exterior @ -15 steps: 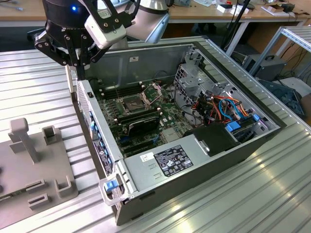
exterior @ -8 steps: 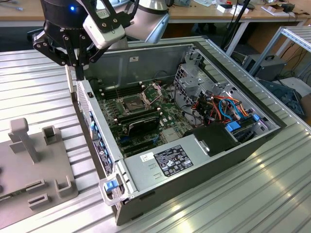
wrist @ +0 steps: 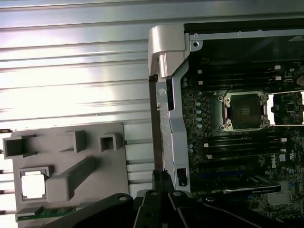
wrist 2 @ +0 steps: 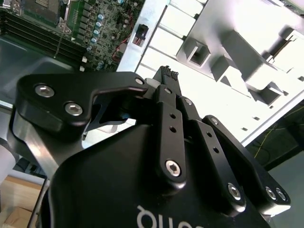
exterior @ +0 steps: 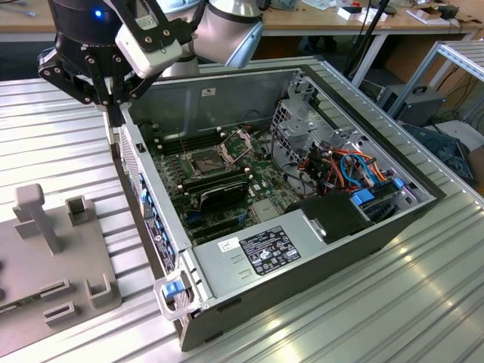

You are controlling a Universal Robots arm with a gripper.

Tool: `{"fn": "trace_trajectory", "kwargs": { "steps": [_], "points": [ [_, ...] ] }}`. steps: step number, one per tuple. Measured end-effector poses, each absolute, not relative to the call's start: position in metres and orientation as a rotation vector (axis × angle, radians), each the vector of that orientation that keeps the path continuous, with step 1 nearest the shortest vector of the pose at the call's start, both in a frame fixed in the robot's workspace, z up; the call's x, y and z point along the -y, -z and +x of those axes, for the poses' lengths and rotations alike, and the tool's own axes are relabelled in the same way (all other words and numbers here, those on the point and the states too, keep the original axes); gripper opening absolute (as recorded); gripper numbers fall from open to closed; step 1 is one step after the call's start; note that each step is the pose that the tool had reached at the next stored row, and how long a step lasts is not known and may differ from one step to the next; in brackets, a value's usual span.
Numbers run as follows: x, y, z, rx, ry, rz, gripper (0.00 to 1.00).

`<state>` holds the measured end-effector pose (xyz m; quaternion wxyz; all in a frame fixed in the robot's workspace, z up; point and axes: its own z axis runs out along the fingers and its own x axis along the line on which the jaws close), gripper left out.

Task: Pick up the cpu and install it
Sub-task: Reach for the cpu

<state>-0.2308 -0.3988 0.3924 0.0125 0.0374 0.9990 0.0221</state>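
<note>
Pressed together at the tips, the pincer (exterior: 114, 121) has nothing visible between its two black fingers (wrist 2: 172, 102). It hangs in the upper left of the exterior view, fingers pointing down. The tips are just outside the case (exterior: 227, 94), at its wall on the exterior view's left, over the ribbed metal table (exterior: 423, 302). In the second wrist view the closed tips (wrist: 161, 175) sit over the strip of table between the grey tray (wrist: 109, 190) and the edge of the case (wrist: 171, 133).

The cpu (wrist: 34, 184) lies flat in a square recess of the tray. Its pale metal top faces up and looks bright in the light, and it is well apart from the pincer tips. A raised grey block stands just beside it on the tray, and smaller open pockets sit further along. In the exterior view the tray (exterior: 30, 257) occupies the lower left of the frame, on the table beside the case.

The case lies open on its side in the middle of the exterior view, with the green board inside. The socket (exterior: 206, 161) is a dark square with a metal rim, near the centre of the board, and holds no chip. Its shiny frame (exterior: 237, 142) is swung up and open next to it. In the first wrist view the socket (wrist: 244, 111) is likewise bare, with memory slots on either side.
</note>
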Motion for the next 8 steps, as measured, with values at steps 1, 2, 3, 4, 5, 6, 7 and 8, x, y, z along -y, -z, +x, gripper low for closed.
{"fn": "trace_trajectory", "kwargs": {
  "steps": [1, 2, 3, 4, 5, 6, 7, 8],
  "points": [
    [0.399, -0.392, -0.233, -3.114, -0.069, 0.117, 0.11],
    [0.399, -0.392, -0.235, -3.114, -0.069, 0.117, 0.11],
    [0.399, -0.392, -0.237, -3.114, -0.069, 0.117, 0.11],
    [0.399, -0.392, -0.239, -3.114, -0.069, 0.117, 0.11],
    [0.399, -0.392, -0.241, -3.114, -0.069, 0.117, 0.11],
    [0.399, -0.392, -0.243, -3.114, -0.069, 0.117, 0.11],
    [0.399, -0.392, -0.244, -3.114, -0.069, 0.117, 0.11],
    [0.399, -0.392, -0.245, -3.114, -0.069, 0.117, 0.11]
  ]
}}
